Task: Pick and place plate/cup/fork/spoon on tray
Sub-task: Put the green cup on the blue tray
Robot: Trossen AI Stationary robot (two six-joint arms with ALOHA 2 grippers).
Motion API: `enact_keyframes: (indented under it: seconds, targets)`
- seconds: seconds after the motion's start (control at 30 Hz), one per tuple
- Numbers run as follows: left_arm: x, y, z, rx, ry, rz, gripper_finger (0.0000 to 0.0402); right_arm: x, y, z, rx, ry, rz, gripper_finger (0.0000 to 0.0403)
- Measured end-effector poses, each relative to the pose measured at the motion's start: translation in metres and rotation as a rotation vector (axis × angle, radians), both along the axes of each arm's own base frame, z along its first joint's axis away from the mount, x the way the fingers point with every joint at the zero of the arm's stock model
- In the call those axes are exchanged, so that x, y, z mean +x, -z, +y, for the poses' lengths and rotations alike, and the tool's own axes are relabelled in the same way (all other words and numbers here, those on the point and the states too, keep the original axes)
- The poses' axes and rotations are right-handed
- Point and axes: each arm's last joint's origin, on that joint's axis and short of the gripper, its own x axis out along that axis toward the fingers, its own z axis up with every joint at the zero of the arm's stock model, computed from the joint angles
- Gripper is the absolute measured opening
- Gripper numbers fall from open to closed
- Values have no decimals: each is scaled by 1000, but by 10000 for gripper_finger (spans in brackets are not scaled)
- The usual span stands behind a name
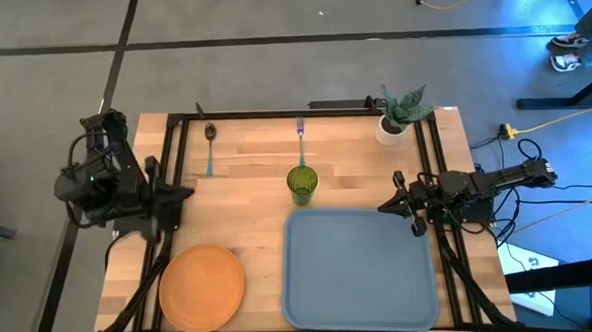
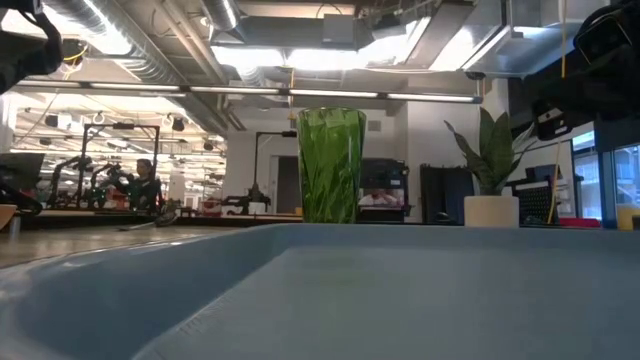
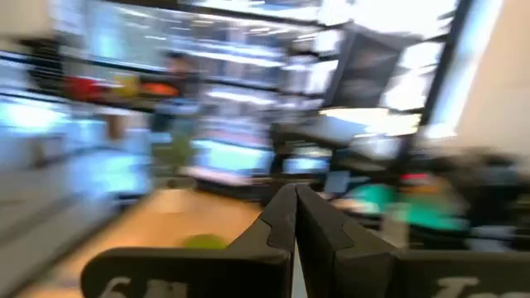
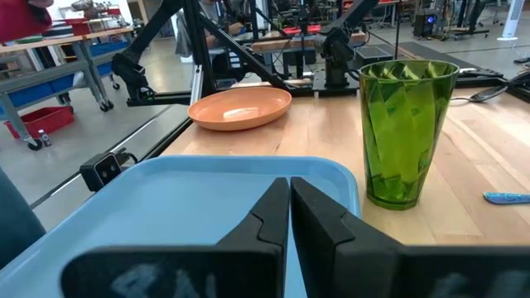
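- My right gripper sits at the tray's right edge near its far corner, fingers pressed together on nothing, tips aimed across the table toward 9 o'clock in the overhead view.
- From those tips the green cup lies at about 10 o'clock, standing upright on the wood just beyond the far rim of the blue-grey tray; in my right wrist view the cup stands just off the tray's corner, near and unobstructed.
- That bearing is what my next move turns on, as I judge it: a short swing forward and slightly away from the tray puts the cup between my fingers, which must first spread.
- My left gripper is likewise closed and empty, at the table's left side; the cup lies at roughly 3 o'clock from it, farther off than from the right.
- The orange plate lies flat at about 5 o'clock from the left gripper, closer to that arm than to mine on the right.
- The spoon and the fork lie at the far edge, long axes running 12 to 6, the fork directly behind the cup.
- Nothing rests on the tray yet.
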Motion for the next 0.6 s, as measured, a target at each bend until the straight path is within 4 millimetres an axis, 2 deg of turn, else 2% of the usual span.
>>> enact_keyframes:
  seconds: [0.1, 0.2, 0.4, 0.6]
  targets:
    - [-2, -2, -2, -61, 244, -70, 0, 0, 0, 0, 0, 0, 0, 21]
    - [-3, -2, -4, -153, 391, -94, 0, 0, 0, 0, 0, 0, 0, 21]
    - [1, 8, -4, -257, 487, -17, 0, 0, 0, 0, 0, 0, 0, 21]
    - [10, 24, 7, -322, 435, 209, 0, 0, 0, 0, 0, 0, 0, 21]
